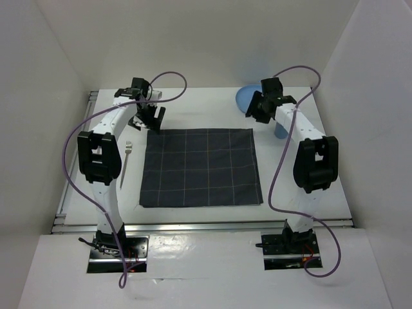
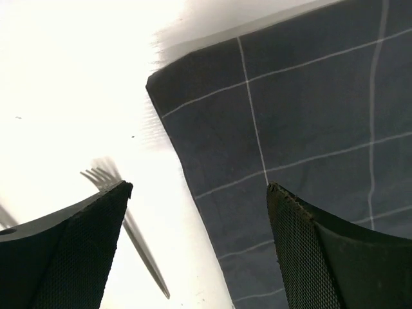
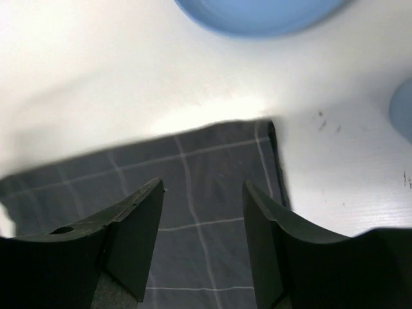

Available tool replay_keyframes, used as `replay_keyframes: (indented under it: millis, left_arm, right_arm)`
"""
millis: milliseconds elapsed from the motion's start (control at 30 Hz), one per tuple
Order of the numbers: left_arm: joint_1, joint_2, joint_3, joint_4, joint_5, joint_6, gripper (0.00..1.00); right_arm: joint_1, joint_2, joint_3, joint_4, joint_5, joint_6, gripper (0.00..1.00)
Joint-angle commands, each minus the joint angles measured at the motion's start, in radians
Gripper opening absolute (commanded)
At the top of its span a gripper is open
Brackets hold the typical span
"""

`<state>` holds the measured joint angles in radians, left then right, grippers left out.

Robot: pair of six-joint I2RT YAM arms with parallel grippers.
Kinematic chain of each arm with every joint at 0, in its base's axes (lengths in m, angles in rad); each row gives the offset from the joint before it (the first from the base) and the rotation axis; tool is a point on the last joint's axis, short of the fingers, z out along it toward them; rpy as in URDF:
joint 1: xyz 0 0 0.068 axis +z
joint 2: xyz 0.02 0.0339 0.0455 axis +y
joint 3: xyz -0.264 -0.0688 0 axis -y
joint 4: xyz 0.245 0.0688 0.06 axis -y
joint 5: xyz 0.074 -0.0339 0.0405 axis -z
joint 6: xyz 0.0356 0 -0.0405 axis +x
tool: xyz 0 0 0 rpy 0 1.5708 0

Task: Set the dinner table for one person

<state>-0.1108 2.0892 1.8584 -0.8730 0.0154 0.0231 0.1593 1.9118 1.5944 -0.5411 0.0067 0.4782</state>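
Dinner table (image 1: 193, 214): white top with aluminium rails, walled in white. It stretches from the arm bases to the far wall and carries everything listed here.
Placemat (image 1: 201, 167): dark grey checked cloth, lying flat in the middle of the table, its near edge close to the near rail.
Fork (image 1: 125, 164): on the bare table just left of the placemat and not touching it, tines pointing to the far side.
Left gripper (image 1: 153, 119): hangs over the placemat's far left corner. Its jaws stand wide apart with nothing between them. Its wrist view shows the cloth corner and the fork's tines past the fingers (image 2: 90, 244).
Right gripper (image 1: 257, 109): hangs over the placemat's far right corner. Its jaws are apart and grip nothing, and the cloth shows in the gap.
Blue cup (image 1: 281, 133): right of the placemat, mostly hidden behind the right arm.
Blue plate (image 1: 243, 98): on the bare table beyond the right gripper, off the placemat, partly covered by the gripper in the top view.
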Motion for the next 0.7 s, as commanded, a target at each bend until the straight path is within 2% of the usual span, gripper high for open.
replay_keyframes:
  millis: [0,100,200,233,300,333,433,667]
  left_arm:
    - [0.003,-0.095,-0.002,-0.014,0.031,0.008,0.93]
    - [0.003,-0.119,-0.028,-0.001,0.040,0.008,0.93]
    - [0.003,-0.144,-0.085,-0.001,0.064,-0.002,0.93]
    - [0.003,-0.144,-0.100,-0.001,0.064,-0.002,0.93]
    - [0.003,-0.181,-0.146,0.009,0.075,-0.002,0.93]
    - [0.013,-0.190,-0.159,0.023,0.075,-0.002,0.93]
    - [0.023,-0.202,-0.171,0.023,0.089,-0.002,0.93]
    - [0.032,-0.221,-0.171,0.023,0.089,0.009,0.93]
  right_arm:
    - [0.002,-0.047,0.061,0.019,0.033,0.115,0.60]
    - [0.002,0.037,0.110,0.090,0.061,0.256,0.63]
    - [0.002,0.116,0.154,0.090,0.105,0.492,0.64]
    - [0.002,0.130,0.163,0.104,0.116,0.623,0.64]
    - [0.002,0.171,0.164,0.104,0.128,0.750,0.64]
    - [0.012,0.187,0.177,0.086,0.145,0.875,0.64]
    - [0.025,0.245,0.222,0.064,0.194,1.037,0.64]
    - [0.043,0.363,0.332,0.043,0.292,1.172,0.64]
